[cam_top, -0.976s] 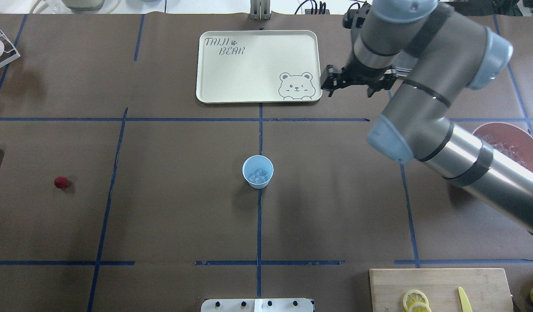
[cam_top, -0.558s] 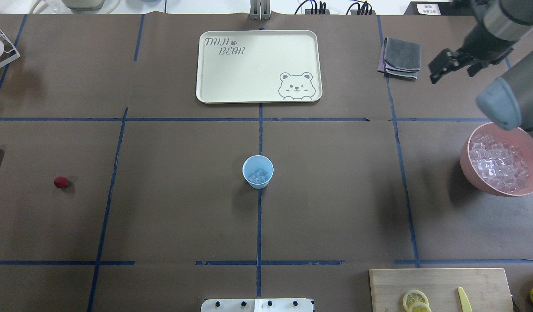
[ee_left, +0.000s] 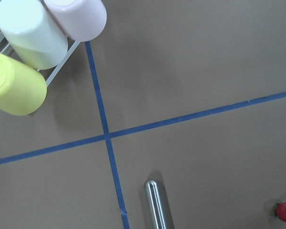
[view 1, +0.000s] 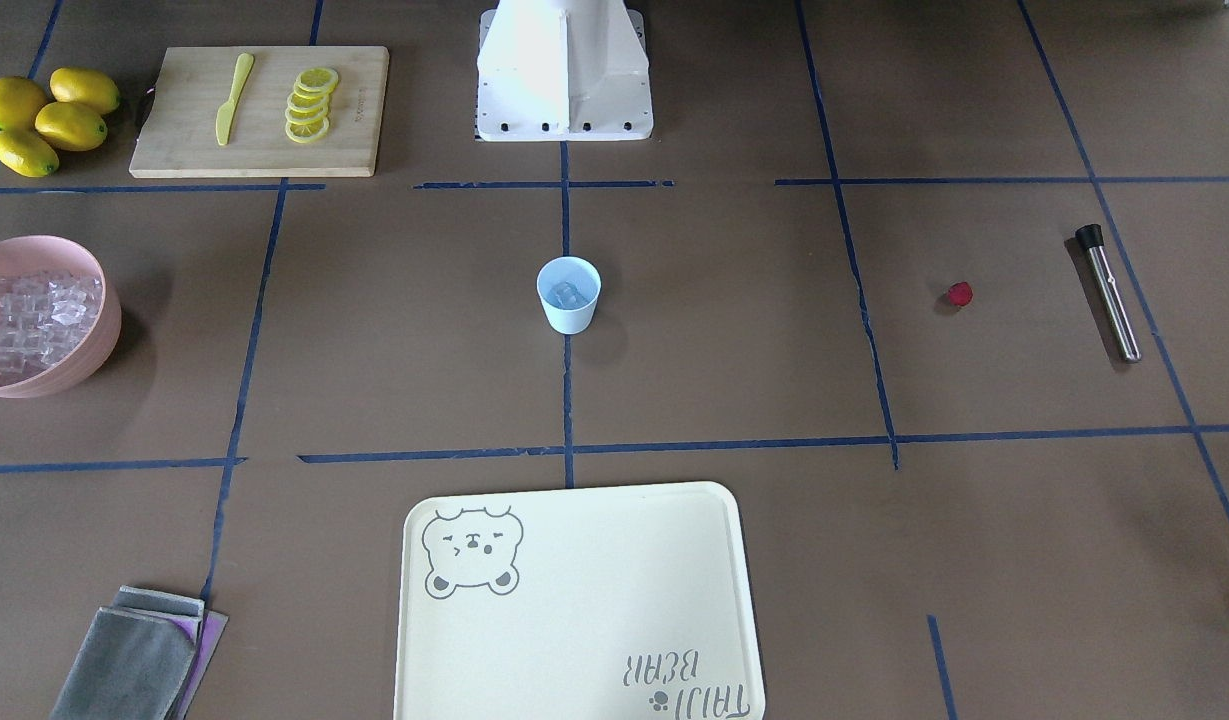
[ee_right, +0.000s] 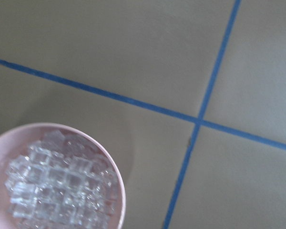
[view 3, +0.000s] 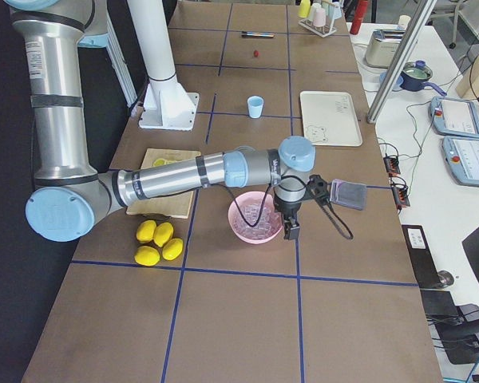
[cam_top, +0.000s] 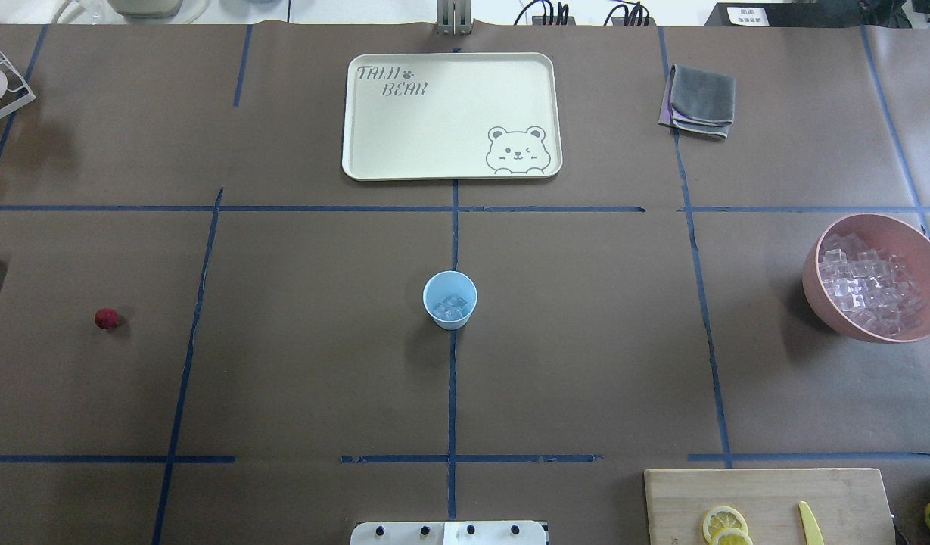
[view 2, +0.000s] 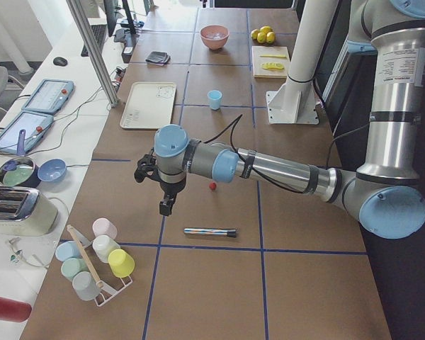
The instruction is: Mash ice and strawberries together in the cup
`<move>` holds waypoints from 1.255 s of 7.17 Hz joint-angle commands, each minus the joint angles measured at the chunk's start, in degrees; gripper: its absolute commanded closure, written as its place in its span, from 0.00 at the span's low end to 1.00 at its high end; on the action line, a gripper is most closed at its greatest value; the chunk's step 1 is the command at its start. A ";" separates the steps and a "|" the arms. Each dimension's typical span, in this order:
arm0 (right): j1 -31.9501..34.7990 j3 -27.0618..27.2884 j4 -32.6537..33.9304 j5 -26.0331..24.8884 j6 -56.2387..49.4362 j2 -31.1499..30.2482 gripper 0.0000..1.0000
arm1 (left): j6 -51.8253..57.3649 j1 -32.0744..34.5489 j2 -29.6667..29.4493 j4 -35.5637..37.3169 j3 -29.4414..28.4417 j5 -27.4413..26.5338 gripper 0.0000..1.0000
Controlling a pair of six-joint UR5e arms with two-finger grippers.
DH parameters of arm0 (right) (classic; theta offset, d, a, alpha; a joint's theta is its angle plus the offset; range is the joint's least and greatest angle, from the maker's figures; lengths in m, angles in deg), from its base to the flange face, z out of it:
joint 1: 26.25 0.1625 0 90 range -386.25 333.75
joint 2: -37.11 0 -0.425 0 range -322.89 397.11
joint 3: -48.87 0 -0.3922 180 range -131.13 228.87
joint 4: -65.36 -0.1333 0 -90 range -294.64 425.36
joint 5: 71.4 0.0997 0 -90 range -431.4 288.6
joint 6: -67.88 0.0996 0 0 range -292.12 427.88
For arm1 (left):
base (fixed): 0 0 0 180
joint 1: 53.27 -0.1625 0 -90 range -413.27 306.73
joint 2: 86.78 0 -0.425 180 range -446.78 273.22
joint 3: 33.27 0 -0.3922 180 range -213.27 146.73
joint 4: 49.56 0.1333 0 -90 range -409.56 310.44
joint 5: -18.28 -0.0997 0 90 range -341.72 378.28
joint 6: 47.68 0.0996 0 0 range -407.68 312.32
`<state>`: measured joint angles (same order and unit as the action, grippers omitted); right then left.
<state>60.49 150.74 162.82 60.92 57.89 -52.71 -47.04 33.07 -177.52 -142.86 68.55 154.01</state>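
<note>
**Operator:** Where are the task items?

**Technician:** The cup (cam_top: 449, 300) stands upright at the centre of the table (cam_top: 586, 363), on a blue tape line (cam_top: 452, 393). A few pieces of ice (cam_top: 452, 306) lie in its bottom. The strawberry (cam_top: 107, 319) lies on the bare table on the robot's left side, well apart from the cup. It is not yet in the cup.

**Operator:** Why this layout?

**Technician:** In my judgement, the supplies are divided by arm. The pink bowl (cam_top: 824, 314), heaped with more ice, sits on the right side. The strawberry and the metal rod (view 1: 1109, 293), probably the mashing tool, lie near each other on the left. The central cup should be within reach of both arms. The likely next step is to move the strawberry into the cup with the left arm.

**Operator:** What is the state of the claws?

**Technician:** The left gripper (view 2: 165, 210) hangs above the table, pointing down, near the rod and the strawberry. Its wrist camera shows the rod's end and the strawberry at the lower edge. The right gripper (view 3: 290, 231) hangs just beside the bowl's rim. Both appear only in the side views, and both are wide open.

**Operator:** Is there any readable text?

**Technician:** The cream tray (cam_top: 449, 106) reads "TAIJI BEAR" with a paw mark. A winking bear is drawn in one corner. No other writing is legible.
</note>
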 commanded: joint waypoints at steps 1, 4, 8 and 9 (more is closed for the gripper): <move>6.92 0.17 -0.08 0.40 -6.43 -7.88 0.01 | -0.55 -4.04 0.38 -5.62 0.75 -0.03 0.00; 7.74 2.02 0.01 0.31 -5.39 -9.85 0.01 | -17.54 -15.29 1.26 -6.45 5.40 -1.09 0.00; 7.74 2.28 -0.08 0.31 -5.74 -10.11 0.01 | -42.26 -31.20 6.45 -36.60 -3.52 -12.14 0.00; 7.74 2.37 -0.08 0.31 -5.66 -10.03 0.01 | -47.09 -35.84 6.45 -39.21 -4.34 -16.77 0.00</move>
<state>68.23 152.96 162.75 61.20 52.15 -62.76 -88.21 2.21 -171.27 -176.44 66.40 141.56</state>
